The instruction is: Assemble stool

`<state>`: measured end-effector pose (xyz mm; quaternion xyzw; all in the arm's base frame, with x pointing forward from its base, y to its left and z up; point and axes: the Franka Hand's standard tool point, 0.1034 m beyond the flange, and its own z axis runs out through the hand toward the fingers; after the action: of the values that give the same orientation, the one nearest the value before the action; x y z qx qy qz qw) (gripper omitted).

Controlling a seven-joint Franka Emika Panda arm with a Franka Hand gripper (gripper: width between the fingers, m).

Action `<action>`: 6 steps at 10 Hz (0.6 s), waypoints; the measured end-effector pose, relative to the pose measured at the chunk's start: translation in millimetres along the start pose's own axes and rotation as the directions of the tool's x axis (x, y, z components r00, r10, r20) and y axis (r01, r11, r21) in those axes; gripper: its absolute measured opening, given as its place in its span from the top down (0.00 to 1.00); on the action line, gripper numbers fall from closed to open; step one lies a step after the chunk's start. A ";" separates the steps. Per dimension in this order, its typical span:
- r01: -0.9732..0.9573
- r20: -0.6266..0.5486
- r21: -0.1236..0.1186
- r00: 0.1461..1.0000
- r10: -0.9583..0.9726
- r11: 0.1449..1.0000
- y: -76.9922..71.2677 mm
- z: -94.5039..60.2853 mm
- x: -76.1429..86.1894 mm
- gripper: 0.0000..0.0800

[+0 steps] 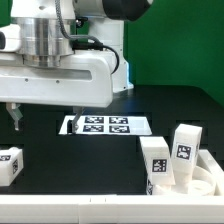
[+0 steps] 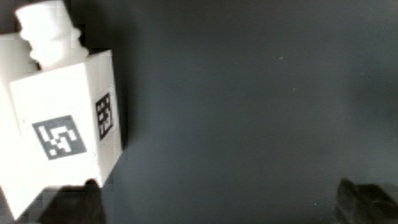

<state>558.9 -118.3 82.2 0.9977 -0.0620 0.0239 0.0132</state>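
A white stool leg (image 2: 64,120) with black-and-white tags and a peg at one end lies on the black table, filling one side of the wrist view. My gripper (image 2: 221,205) is open above the table. One dark fingertip (image 2: 71,204) is beside the leg's end, the other stands far off, and nothing is between them. In the exterior view this leg (image 1: 10,165) lies at the exterior view's left, below one finger (image 1: 15,116). The round white seat (image 1: 205,186) sits at the lower right, with two more tagged legs (image 1: 155,162) (image 1: 187,150) standing by it.
The marker board (image 1: 106,125) lies flat in the middle of the black table. The large white robot body (image 1: 60,60) fills the exterior view's upper left. A green wall stands behind the table.
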 end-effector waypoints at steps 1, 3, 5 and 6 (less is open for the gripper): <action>-0.008 0.000 0.000 1.000 0.008 1.000 0.1 0.1 -0.1 0.19; 0.029 0.022 -0.001 0.999 -0.029 1.000 18.5 9.7 -5.6 0.19; 0.000 0.047 -0.017 0.999 0.001 1.000 48.3 28.3 -5.2 0.19; -0.005 0.052 -0.025 0.999 0.007 1.000 55.0 34.5 -5.0 0.19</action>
<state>548.8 -173.3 48.7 0.9976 -0.0656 -0.0029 0.0240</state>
